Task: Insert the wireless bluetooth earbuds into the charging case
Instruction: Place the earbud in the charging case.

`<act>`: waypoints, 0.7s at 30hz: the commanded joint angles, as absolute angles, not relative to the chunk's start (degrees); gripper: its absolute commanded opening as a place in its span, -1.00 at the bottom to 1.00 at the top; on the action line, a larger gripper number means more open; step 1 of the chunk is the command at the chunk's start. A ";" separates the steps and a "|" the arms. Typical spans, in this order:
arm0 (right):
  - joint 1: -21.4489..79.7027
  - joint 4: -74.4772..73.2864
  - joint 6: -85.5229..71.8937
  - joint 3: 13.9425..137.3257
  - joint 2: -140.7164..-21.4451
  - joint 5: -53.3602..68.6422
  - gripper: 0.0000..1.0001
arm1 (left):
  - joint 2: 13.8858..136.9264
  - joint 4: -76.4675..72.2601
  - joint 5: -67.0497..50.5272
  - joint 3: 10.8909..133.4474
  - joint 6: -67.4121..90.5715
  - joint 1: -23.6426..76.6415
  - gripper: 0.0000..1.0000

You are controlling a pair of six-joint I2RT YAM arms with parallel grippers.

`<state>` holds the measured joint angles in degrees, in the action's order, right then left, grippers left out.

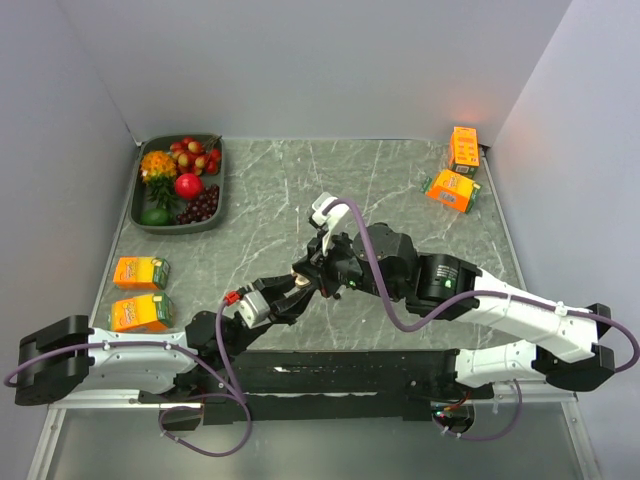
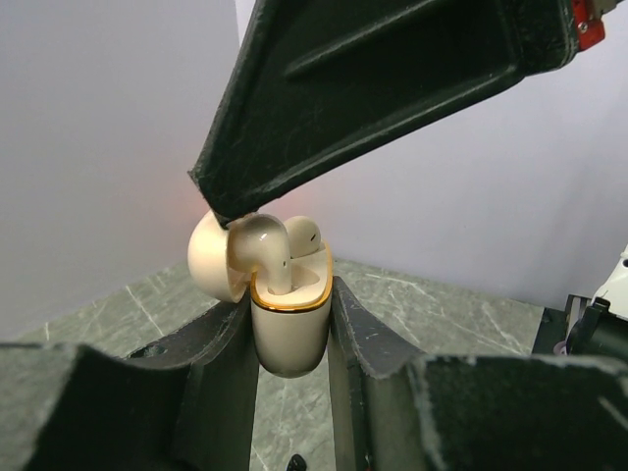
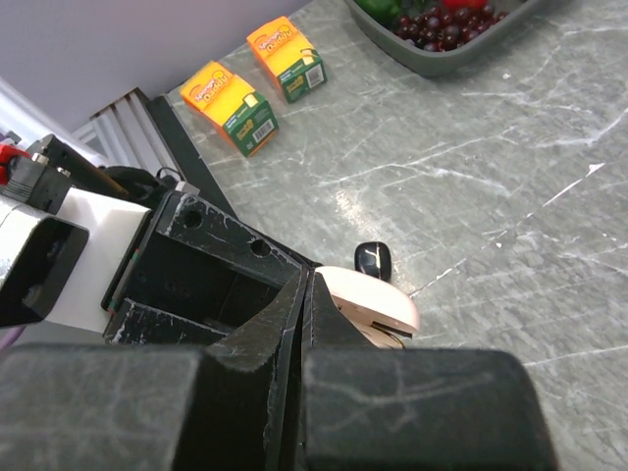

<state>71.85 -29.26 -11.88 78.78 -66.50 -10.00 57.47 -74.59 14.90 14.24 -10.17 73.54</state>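
The left tool [image 2: 290, 302] is clamped on the case [image 2: 289, 343], one finger on each side wall. It holds the case upright above the desk [image 3: 491, 167], with the mouth facing up and away from the fingers. The lid [image 2: 209, 260] is swung open to this tool's left. Both pale earbuds are already in the case. The front earbud [image 2: 263, 245] is stem-down in its well and its head seems to ride a little high. The rear earbud [image 2: 306, 235] sits lower, just behind it.

The right tool [image 3: 306, 287] has its fingers pressed fully together and grips nothing. It comes in from above, with its tip at the edge of the open lid, touching or just beside the head of the front earbud.

The front earbud lies directly below the right tool's tip, and its stem runs along the case's upright axis. By my reading the remaining move is a short push straight down from the right arm while the left arm braces.

Past the right tool's tip a small glossy black piece [image 3: 375, 260] lies on the desk. I cannot tell what it is.
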 commanded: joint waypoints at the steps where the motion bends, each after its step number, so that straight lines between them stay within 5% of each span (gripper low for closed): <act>1: 72.33 -29.44 -11.51 81.47 -67.06 -10.28 -1.00 | 56.25 -82.00 14.68 14.24 -9.23 73.48 -0.98; 21: 73.12 -26.90 -12.83 78.05 -61.97 -12.83 -0.94 | 55.55 -82.00 14.94 13.45 -9.32 73.48 -0.98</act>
